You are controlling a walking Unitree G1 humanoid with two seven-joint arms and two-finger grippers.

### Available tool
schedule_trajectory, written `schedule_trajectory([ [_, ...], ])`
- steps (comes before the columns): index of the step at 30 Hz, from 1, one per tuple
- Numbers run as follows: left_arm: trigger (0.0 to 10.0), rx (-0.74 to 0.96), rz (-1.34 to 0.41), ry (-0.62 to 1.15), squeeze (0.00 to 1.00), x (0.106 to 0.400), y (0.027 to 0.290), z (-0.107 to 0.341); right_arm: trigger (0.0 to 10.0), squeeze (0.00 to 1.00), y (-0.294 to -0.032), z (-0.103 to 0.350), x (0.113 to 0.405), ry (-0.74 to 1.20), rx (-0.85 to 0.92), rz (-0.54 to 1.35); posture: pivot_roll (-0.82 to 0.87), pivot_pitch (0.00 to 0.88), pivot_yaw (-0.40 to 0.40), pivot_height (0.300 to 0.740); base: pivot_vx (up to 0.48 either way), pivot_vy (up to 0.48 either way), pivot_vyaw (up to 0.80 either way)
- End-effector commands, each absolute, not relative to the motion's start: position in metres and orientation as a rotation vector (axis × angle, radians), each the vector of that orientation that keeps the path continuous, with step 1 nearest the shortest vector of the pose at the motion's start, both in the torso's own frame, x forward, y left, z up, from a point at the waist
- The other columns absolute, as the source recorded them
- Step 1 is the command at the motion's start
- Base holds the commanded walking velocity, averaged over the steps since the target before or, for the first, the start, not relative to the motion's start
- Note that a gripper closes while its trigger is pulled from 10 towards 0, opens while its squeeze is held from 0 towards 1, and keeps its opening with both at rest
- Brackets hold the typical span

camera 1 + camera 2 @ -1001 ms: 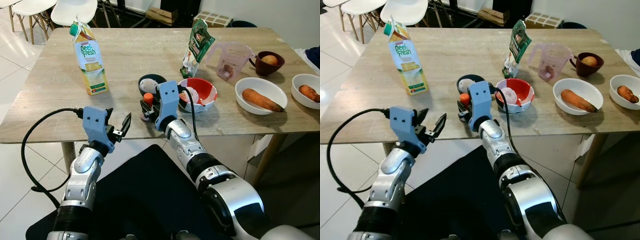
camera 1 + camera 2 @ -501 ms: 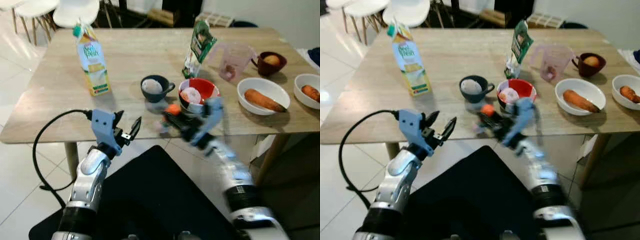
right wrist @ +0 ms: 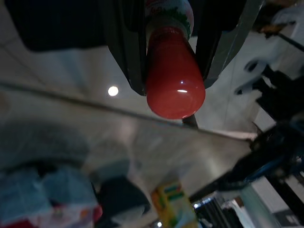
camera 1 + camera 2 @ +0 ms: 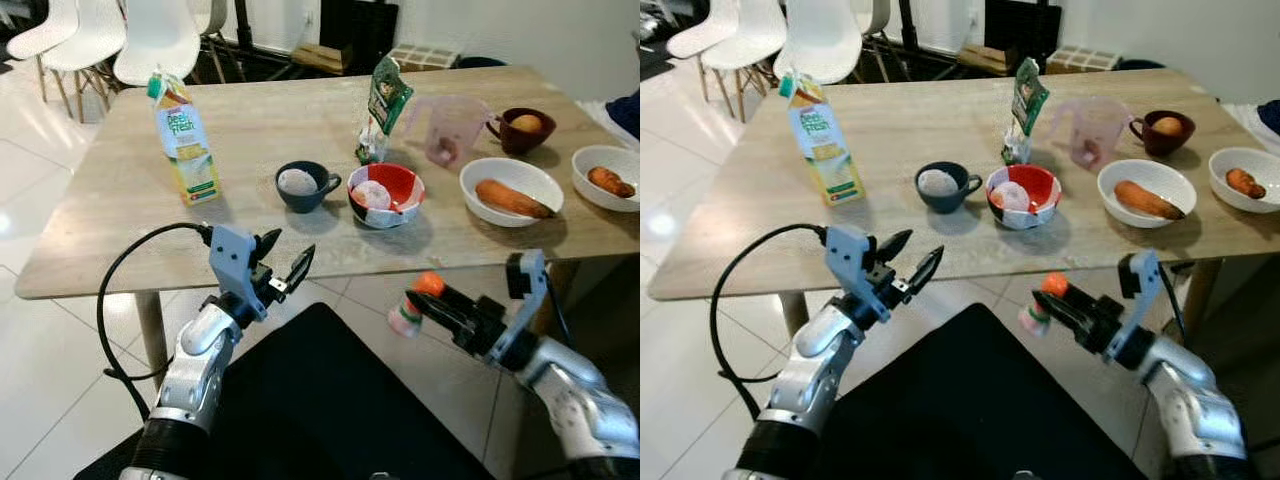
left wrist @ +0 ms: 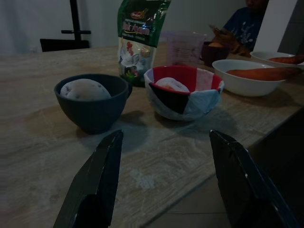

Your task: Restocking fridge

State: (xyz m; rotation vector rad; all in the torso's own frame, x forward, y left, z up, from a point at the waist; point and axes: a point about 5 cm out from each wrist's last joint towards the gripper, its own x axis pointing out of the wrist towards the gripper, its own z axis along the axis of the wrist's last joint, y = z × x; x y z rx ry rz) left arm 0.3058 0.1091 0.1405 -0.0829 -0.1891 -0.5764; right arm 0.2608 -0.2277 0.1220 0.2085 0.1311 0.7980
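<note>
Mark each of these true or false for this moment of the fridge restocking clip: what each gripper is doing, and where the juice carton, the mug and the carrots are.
1. The right gripper holds a small bottle with a red cap. True.
2. The bottle is standing on the table. False: it is held off the table's near edge, over the floor.
3. The left gripper is open and holds nothing. True.
4. The juice carton lies on its side. False: it stands upright near the table's left end.
5. The dark mug sits just left of the red bowl. True.
6. Both carrots share one white bowl. False: one carrot and the other carrot lie in separate white bowls.
</note>
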Motion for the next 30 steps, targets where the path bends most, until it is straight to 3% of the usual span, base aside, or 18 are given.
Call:
schedule_trajectory([
  [1, 10.0, -0.073, -0.547, -0.15, 0.0, 0.305, 0.109, 0.129, 10.0, 0.0, -0.227, 0.109, 0.255, 0.203, 0.19, 0.801, -0.22, 0.073, 0.05, 0.74, 0.0, 0.0, 0.0],
  [6, 10.0, -0.026, -0.499, -0.085, 0.0, 0.306, 0.109, 0.114, 10.0, 0.0, -0.239, 0.08, 0.243, 0.344, 0.194, 0.728, -0.21, 0.072, 0.043, 0.74, 0.0, 0.0, 0.0],
  [9, 10.0, 0.025, -0.516, -0.014, 0.0, 0.302, 0.104, 0.097, 10.0, 0.0, -0.25, 0.057, 0.24, 0.421, 0.146, 0.583, -0.22, 0.073, 0.044, 0.74, 0.0, 0.0, 0.0],
  [13, 10.0, 0.095, -0.547, 0.065, 0.0, 0.297, 0.094, 0.077, 10.0, 0.0, -0.278, 0.02, 0.242, 0.518, -0.056, 0.135, -0.22, 0.071, 0.054, 0.74, 0.0, 0.0, 0.0],
  [15, 10.0, 0.078, -0.552, 0.078, 0.0, 0.296, 0.091, 0.073, 10.0, 0.0, -0.284, 0.015, 0.241, 0.516, -0.079, 0.022, -0.22, 0.071, 0.055, 0.74, 0.0, 0.0, 0.0],
  [21, 10.0, 0.034, -0.539, 0.131, 0.0, 0.292, 0.09, 0.061, 10.0, 0.0, -0.273, 0.012, 0.245, 0.473, -0.124, -0.001, -0.22, 0.081, 0.055, 0.74, 0.0, 0.0, 0.0],
  [30, 10.0, 0.058, -0.358, 0.345, 0.0, 0.265, 0.123, 0.006, 10.0, 0.0, -0.249, -0.01, 0.245, 0.48, -0.183, 0.005, -0.22, 0.095, 0.036, 0.74, 0.0, 0.0, 0.0],
])
